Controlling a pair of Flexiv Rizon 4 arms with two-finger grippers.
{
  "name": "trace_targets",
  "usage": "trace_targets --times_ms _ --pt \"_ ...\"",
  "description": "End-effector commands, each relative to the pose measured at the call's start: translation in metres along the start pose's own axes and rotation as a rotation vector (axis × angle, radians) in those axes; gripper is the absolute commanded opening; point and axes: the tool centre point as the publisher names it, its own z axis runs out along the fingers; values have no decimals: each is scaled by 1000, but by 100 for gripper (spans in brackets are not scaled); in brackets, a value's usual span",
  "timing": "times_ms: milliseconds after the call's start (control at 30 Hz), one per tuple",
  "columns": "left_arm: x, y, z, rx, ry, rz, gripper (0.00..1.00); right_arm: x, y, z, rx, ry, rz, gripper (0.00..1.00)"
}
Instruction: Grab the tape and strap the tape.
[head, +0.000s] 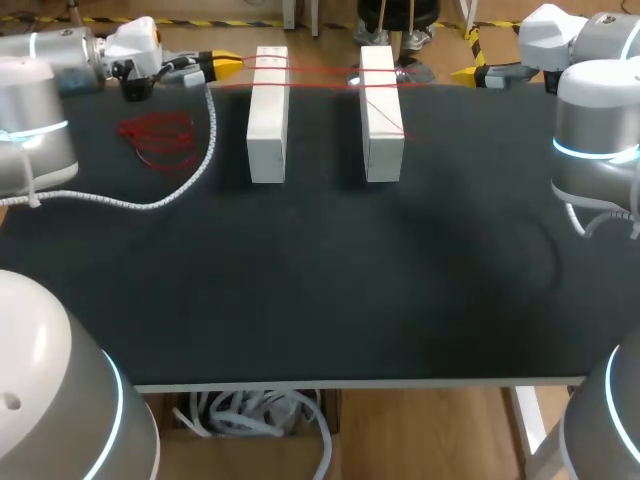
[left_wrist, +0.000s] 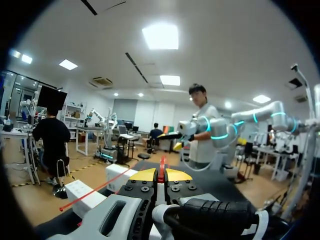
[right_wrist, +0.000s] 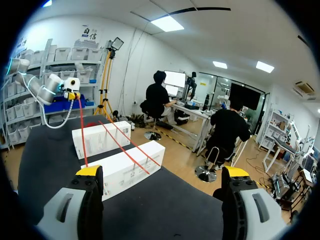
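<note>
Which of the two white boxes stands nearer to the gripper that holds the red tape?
The left box, close to the left gripper; the right box lies farther along the red tape.

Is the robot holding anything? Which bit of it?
Yes. The left gripper pinches a taut strand of the red tape between its yellow tips. The right gripper is open, holding nothing.

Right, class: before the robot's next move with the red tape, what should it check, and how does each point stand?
1. Left hand grips the tape: ok.
2. Right hand open and empty: ok.
3. Left box and right box parallel, with a gap: ok.
4. Tape runs across both boxes: ok.
5. Tape passes under the boxes: cannot tell.
6. Spare tape heap clear of the boxes: ok.
</note>
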Motion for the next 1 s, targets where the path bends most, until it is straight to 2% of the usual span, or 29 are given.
trace_targets --times_ms 33,433,1000 --pt "5 -8 7 23 -6 1 0 0 0 0 -1 1 0 100" --pt "19 -28 29 126 14 62 0 0 0 0 -1 1 0 100" --pt "28 -46 65 215 -1 72 0 0 0 0 -1 1 0 100"
